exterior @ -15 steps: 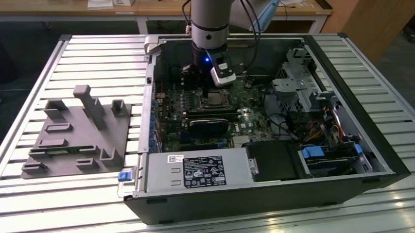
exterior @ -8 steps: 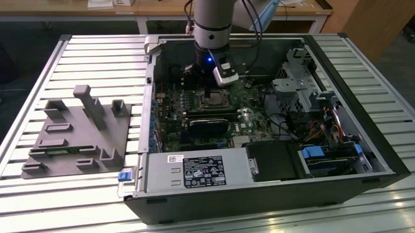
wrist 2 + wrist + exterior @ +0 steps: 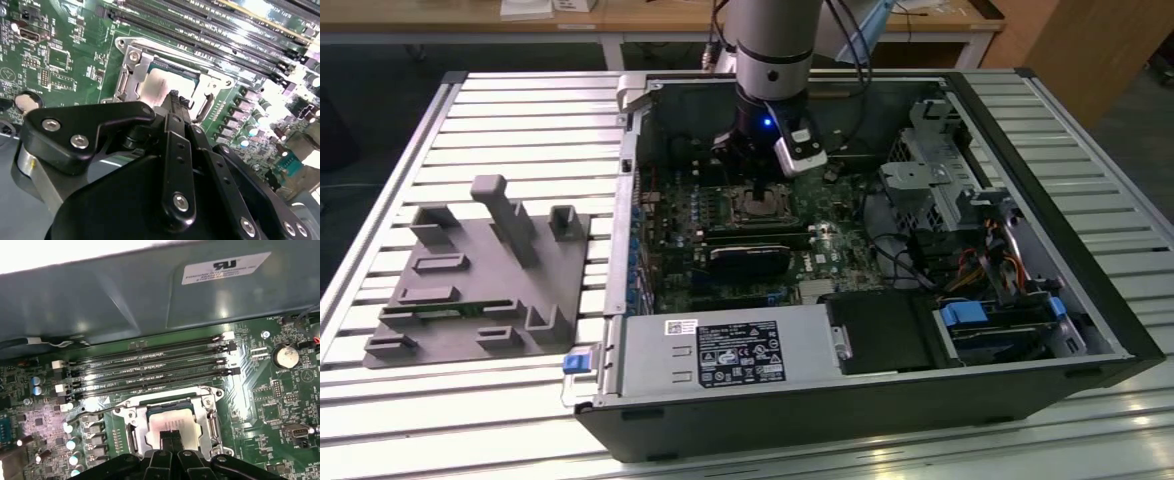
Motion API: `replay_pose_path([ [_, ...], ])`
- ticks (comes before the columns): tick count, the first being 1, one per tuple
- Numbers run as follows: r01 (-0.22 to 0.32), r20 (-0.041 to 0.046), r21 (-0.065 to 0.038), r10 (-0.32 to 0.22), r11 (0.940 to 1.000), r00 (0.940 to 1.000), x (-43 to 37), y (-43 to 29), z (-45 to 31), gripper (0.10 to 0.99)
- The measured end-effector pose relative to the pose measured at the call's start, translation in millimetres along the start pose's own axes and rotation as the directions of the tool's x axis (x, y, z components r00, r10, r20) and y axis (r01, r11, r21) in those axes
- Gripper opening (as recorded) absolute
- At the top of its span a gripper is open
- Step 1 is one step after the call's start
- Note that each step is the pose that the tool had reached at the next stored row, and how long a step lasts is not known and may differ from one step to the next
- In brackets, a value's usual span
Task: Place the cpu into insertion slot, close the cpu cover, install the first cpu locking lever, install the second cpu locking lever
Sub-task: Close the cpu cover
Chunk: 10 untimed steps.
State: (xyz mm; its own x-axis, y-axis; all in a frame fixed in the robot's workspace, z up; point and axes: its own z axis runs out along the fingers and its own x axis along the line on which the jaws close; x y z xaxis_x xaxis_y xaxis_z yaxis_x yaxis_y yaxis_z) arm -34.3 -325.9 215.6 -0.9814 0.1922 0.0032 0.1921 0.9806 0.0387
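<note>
Inside the open computer case (image 3: 854, 420), at 12 o'clock from the long black card (image 3: 754, 252) in the exterior view, the insertion slot (image 3: 123, 411) holds the cpu (image 3: 170, 417), seated flat. The cpu cover (image 3: 207, 412) lies down around it, and the chip shows through its window. The fingers (image 3: 167, 436) are pressed together with nothing between them, tips over one edge of the chip; contact cannot be confirmed. One wire locking lever (image 3: 92, 411) stands out from the slot and is judged unlatched.

Assessment: the chip is light, rigid and smooth-topped, fragile underneath, and best held by opposite edges. The cover is thin, springy sheet metal.

The case also holds a power supply (image 3: 720, 355). At 9 o'clock of the case, a grey fixture (image 3: 480, 280) rests on the slatted surface (image 3: 400, 420); its pocket contents are unclear.
</note>
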Motion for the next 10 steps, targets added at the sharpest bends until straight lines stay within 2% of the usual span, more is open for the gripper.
replay_pose_path([
  [2,0.000,0.0000,0.000,0.000,1.0000,1.0000,0.0,0.1,-2.9,0.106],
  [10,0.000,0.0007,0.000,0.000,1.0000,1.0000,0.1,0.9,-22.7,0.106],
])
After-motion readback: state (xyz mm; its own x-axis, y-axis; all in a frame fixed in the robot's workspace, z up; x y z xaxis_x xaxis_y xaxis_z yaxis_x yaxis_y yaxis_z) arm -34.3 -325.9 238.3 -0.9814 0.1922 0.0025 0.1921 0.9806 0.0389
